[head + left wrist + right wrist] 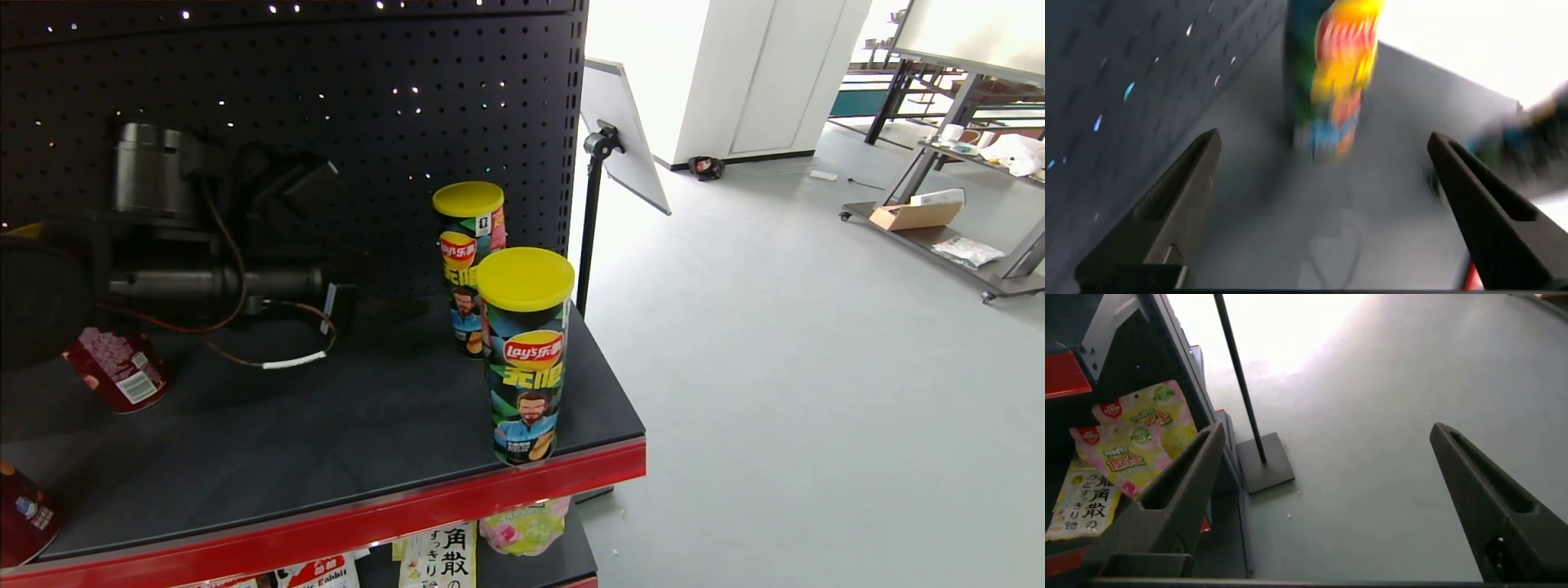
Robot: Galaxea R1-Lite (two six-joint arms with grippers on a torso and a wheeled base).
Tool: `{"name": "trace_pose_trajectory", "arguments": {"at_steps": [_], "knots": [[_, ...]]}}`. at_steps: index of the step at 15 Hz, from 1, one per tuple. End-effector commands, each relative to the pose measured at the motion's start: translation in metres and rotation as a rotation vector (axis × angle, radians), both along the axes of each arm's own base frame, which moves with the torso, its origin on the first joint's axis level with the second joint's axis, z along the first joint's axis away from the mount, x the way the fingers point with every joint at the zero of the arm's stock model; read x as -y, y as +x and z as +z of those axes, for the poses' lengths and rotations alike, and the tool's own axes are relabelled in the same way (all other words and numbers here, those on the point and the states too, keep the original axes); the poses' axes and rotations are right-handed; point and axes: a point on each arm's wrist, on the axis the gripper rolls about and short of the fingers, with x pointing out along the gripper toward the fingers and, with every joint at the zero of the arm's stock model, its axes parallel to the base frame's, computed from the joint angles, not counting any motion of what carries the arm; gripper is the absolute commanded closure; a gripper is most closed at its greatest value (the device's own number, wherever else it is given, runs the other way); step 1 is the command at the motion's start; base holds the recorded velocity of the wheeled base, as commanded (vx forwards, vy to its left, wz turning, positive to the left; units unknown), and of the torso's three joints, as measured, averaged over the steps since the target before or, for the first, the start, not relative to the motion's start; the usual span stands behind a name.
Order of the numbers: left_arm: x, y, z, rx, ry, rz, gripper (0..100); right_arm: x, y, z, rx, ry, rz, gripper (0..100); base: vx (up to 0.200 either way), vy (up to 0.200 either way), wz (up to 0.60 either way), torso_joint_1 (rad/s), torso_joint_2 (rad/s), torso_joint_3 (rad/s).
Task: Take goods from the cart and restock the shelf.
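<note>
Both my left gripper [1323, 204] and my right gripper [1331, 498] have fingers of smooth, matt black plastic. The shelf board [326, 441] is matt dark grey, and its front lip [457, 502] is glossy red. The back panel [326, 98] is matt black perforated metal. The front chip can [526, 384] and the rear chip can [469, 269] wear glossy printed wraps under smooth yellow plastic lids. The floor [1396, 416] is smooth grey with a soft sheen. A snack bag [1135, 433] is shiny plastic film.
</note>
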Motion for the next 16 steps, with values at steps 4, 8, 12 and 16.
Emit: {"name": "trace_pose_trajectory", "arguments": {"at_steps": [4,8,12,16], "knots": [[-0.059,-0.159,0.001,0.067,-0.020,0.133,0,0.000,0.000,0.000,-0.001,0.000,0.000,0,0.000,0.000,0.00,0.000,0.00,0.000],[-0.074,-0.273,-0.023,0.125,-0.229,0.254,0,0.000,0.000,0.000,-0.001,0.000,0.000,0,0.000,0.000,0.00,0.000,0.00,0.000],[-0.079,-0.292,-0.035,0.198,-0.257,0.396,0,0.000,0.000,0.000,-0.001,0.000,0.000,0,0.000,0.000,0.00,0.000,0.00,0.000],[-0.083,-0.326,-0.074,0.261,-0.287,0.412,0,0.000,0.000,0.000,-0.001,0.000,0.000,0,0.000,0.000,0.00,0.000,0.00,0.000]]}}
